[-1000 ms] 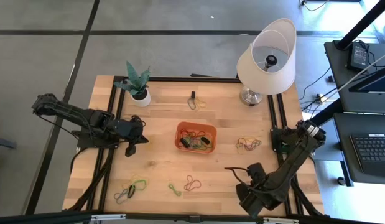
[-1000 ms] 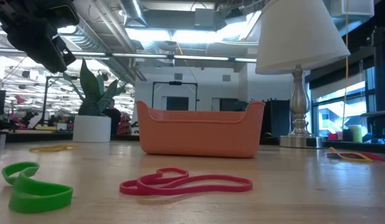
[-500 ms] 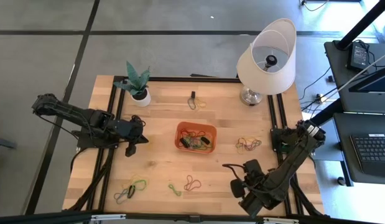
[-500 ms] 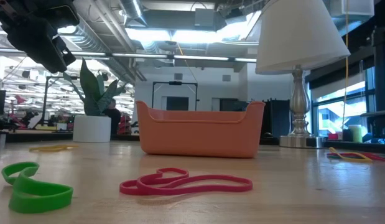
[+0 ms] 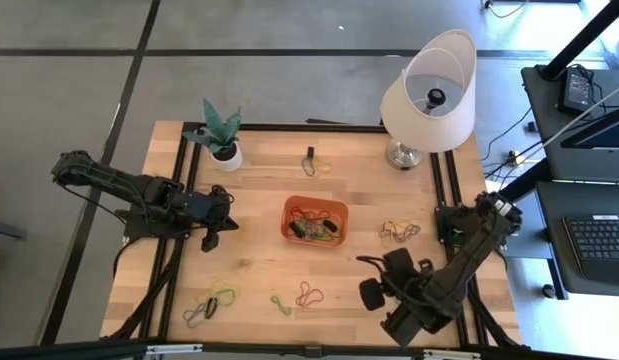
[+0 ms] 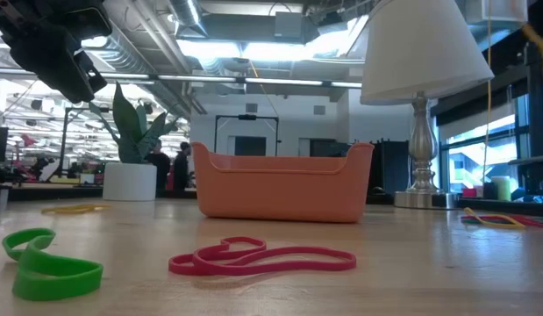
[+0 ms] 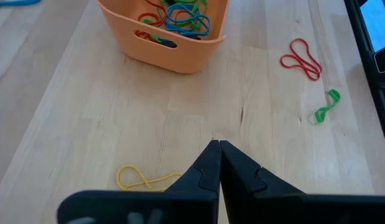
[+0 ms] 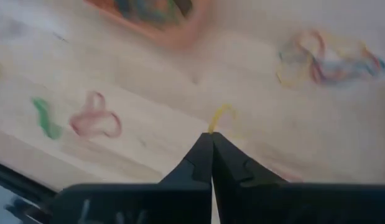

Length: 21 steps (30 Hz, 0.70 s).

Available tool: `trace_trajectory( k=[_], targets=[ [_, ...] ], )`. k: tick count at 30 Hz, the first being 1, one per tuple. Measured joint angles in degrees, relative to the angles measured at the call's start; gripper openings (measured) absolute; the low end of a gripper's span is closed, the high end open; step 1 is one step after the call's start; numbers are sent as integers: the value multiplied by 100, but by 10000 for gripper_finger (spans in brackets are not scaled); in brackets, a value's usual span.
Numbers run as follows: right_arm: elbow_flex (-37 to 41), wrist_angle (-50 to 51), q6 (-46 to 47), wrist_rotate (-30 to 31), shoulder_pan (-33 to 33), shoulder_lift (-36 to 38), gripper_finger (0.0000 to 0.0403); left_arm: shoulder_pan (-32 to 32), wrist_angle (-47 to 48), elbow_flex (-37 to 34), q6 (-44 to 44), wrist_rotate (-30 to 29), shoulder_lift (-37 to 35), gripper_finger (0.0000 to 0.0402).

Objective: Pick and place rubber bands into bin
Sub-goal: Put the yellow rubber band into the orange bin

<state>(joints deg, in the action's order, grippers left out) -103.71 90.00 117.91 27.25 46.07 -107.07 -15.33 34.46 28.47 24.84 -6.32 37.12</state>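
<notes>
The orange bin (image 5: 314,220) sits mid-table with several rubber bands in it. Loose rubber bands lie on the wood: a red one (image 5: 309,293), green ones (image 5: 281,305) (image 5: 209,305), a mixed heap (image 5: 399,232) and a yellow one (image 7: 142,179). My right gripper (image 8: 211,138) hangs over the near right of the table (image 5: 374,272), between the red band and the heap. It is shut on a yellow rubber band. My left gripper (image 7: 217,144) hovers shut left of the bin (image 5: 211,240), beside the yellow band on the wood. My right gripper pinches a yellow rubber band between its shut fingertips, which slant down toward the table. A short curl of the band (image 8: 218,116) sticks out past the tips. The fingers hide the rest of it.
A white plant pot (image 5: 226,155) stands at the far left and a lamp (image 5: 429,90) at the far right. A small dark item (image 5: 309,160) lies behind the bin. Bare wood lies between the bin and the near bands.
My right gripper has swung a little toward the table's left edge and risen slightly, turning at the wrist. Its fingers have stayed shut.
</notes>
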Motion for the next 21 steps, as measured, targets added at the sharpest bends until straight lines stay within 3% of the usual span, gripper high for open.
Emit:
trace_trajectory(
  k=[5,11,17,21],
  targets=[
    [-293,-2,-587,701,-327,0,0,0,0,0,-8,-1,-1,2],
    [-710,-123,-1902,1133,-1044,0,0,0,0,0,-9,-1,0,3],
    [-952,-1016,-3948,1151,-2000,0,0,0,1,0,-9,-3,0,1],
    [-951,-1650,-5102,647,-2658,-35,0,0,0,0,-9,-3,-1,3]
  ],
)
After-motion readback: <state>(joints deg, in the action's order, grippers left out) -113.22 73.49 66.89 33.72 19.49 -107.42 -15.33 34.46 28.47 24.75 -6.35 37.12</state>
